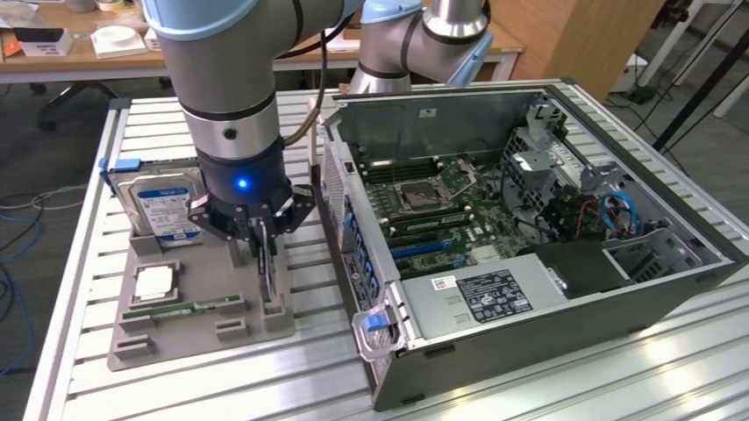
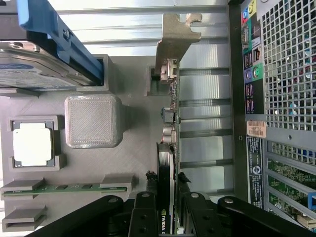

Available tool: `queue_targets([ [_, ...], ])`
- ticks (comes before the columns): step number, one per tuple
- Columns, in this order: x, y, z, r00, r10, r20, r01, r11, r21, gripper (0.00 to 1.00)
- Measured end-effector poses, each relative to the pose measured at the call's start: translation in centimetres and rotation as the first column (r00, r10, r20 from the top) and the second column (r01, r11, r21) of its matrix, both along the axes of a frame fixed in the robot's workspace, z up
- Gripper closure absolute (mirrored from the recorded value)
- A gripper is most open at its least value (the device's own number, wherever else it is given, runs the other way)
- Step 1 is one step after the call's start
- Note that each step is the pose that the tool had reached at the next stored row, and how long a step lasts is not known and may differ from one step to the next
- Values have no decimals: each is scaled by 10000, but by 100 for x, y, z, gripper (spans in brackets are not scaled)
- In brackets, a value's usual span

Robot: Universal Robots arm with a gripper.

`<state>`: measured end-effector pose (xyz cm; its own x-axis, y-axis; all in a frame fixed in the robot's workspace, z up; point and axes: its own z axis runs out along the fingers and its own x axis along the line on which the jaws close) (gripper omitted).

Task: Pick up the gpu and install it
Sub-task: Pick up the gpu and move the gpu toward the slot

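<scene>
One logo we can make out; the other labels are too fine for us to read.
Between the jaws, the gpu's (image 2: 165, 187) black edge carries the Nvidia name in small pale letters. To one side of the jaws, the computer case (image 2: 237, 98) bears an orange sticker (image 2: 256, 129) and a black label (image 2: 254, 170). To the other side, the hard drive (image 2: 29, 74) has a blue-white label. We can read none of the other labels.

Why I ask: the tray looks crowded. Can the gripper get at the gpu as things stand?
Yes: the gripper already holds the gpu, standing on edge in the tray, nothing between them.
</scene>
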<state>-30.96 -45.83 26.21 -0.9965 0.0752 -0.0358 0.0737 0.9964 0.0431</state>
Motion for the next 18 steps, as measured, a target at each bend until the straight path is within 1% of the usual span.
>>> queue_targets([
  [6,0,0,4,10000,0,-1,0,10000,-1,74],
  [18,0,0,97,10000,0,-6,0,10000,0,74],
])
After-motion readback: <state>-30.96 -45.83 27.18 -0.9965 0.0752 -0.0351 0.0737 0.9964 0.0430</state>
